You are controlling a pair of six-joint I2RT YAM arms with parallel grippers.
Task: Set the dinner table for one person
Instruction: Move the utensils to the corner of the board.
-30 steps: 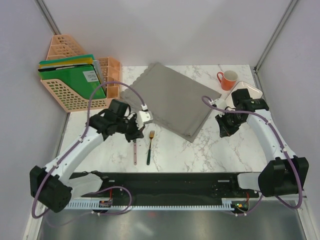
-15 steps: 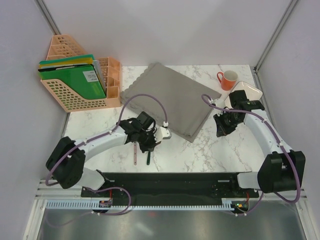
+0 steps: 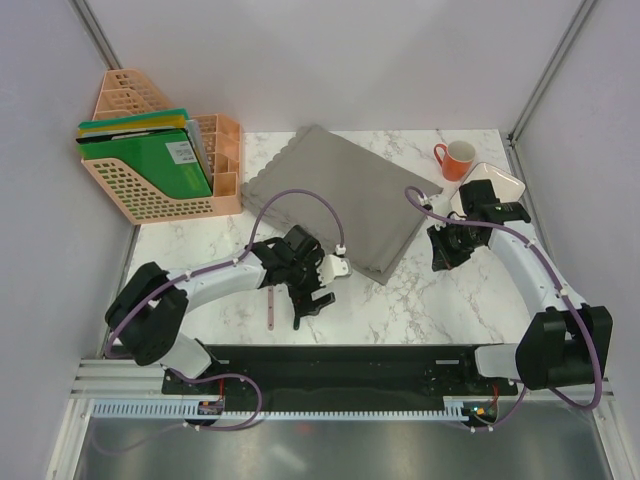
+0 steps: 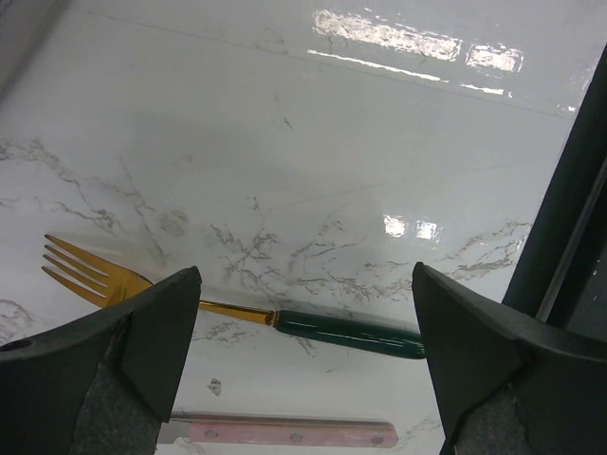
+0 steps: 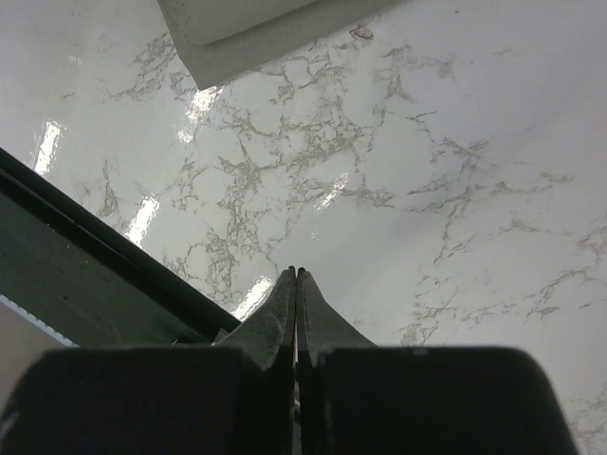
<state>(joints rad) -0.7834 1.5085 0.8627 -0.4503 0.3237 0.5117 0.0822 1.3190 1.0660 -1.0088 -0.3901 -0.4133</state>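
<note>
While my left gripper (image 4: pixel 303 294) hangs spread wide just above the white, grey-veined marble dinner table (image 4: pixel 379 142), which stretches under and all around my fingers, I judge I am at the cutlery step: the fork with gold tines and dark green handle (image 4: pixel 313 327) lies flat below the gap between my jaws, the pink-handled knife (image 4: pixel 285 434) just beside it. Next I need to drop straight down, straddle the thin handle, pinch it off the slick stone and carry it toward the grey scallop-edged placemat (image 3: pixel 345 200) beyond me. My right gripper (image 5: pixel 296 284) is pressed shut on nothing over bare marble.
</note>
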